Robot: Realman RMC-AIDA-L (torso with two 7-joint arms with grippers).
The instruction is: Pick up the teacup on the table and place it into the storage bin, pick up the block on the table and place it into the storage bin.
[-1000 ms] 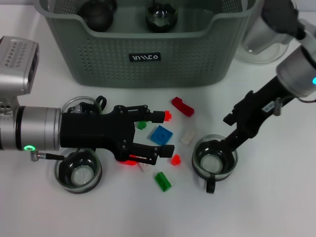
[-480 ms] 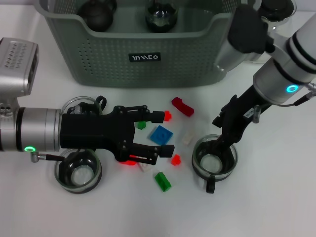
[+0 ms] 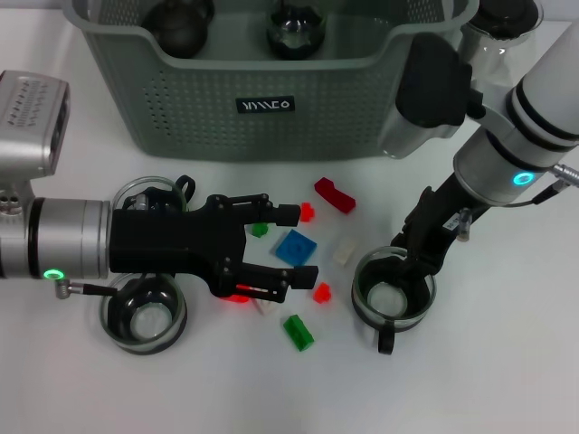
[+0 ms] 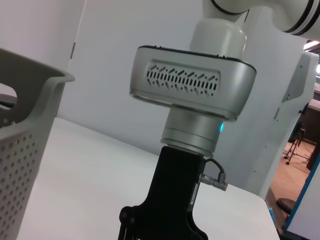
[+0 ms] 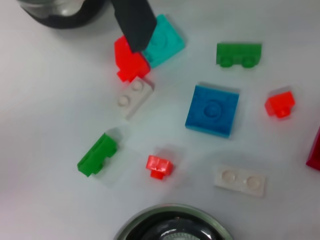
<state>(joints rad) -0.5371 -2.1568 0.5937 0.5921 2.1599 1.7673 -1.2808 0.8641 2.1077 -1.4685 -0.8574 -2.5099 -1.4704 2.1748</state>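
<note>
nearest to the robot, a green block (image 3: 298,332) lies on the white table (image 3: 507,380), and two glass teacups sit there too: one teacup (image 3: 143,313) by the left arm and another teacup (image 3: 393,291) on the right side. the right gripper (image 3: 418,262) reaches down to the rim of that right cup; i cannot tell if its fingers are open or pinching the rim. this looks like the step of picking up the teacup.

a bit farther, the left gripper (image 3: 288,242) hangs over the blocks with its two fingers spread wide, holding nothing. a blue block (image 3: 296,247) sits between the fingers. small red blocks and a white block (image 3: 343,251) lie close by.

at the back stands the storage bin (image 3: 262,99), with dark round things already inside. next, the right arm would need a firm hold on the cup, then a lift up and over the bin wall.
</note>
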